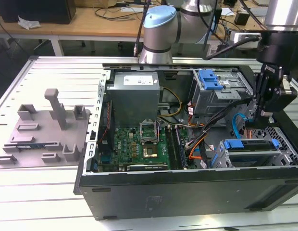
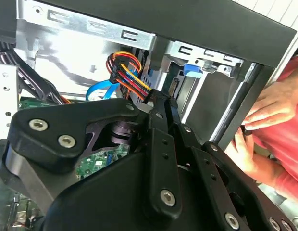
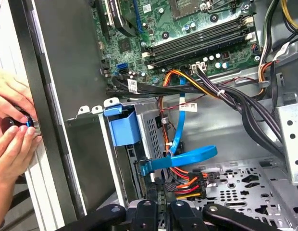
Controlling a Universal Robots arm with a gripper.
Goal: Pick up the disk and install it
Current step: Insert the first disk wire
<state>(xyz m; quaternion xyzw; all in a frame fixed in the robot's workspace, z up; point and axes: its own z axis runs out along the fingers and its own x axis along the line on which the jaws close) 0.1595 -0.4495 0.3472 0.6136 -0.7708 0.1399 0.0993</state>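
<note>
Disk [image 1: 250, 146] seated in drive cage [image 1: 287, 143], exterior view's right corner of open computer case [image 1: 187, 192] on counter [image 1: 43, 192]. Claw [image 1: 261, 116] just above disk, fingers together, tips near orange-red cable plug [image 3: 187, 185].

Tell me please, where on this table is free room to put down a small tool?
Free: the table strip nearer the exterior camera than the computer case, and the part beyond the grey fixture. Crowded: the cables by the gripper.
</note>
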